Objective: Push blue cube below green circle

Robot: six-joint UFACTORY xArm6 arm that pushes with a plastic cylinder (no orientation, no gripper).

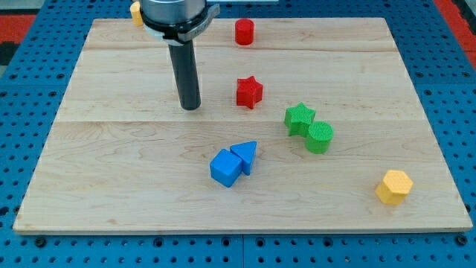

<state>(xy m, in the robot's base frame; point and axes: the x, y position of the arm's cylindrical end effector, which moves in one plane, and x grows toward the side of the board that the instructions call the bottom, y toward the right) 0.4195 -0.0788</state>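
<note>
The blue cube (225, 168) sits on the wooden board (111, 171), below the middle of the view. A blue triangle (245, 155) touches its upper right side. The green circle (320, 137) stands to the right of the cube and a little higher, touching a green star (299, 117) at its upper left. My tip (191, 106) rests on the board above and to the left of the blue cube, well apart from it. It touches no block.
A red star (249, 91) lies right of my tip. A red cylinder (244, 32) stands near the board's top edge. A yellow hexagon (393, 187) sits at the lower right. A yellow block (136, 13) shows at the top, partly hidden by the arm.
</note>
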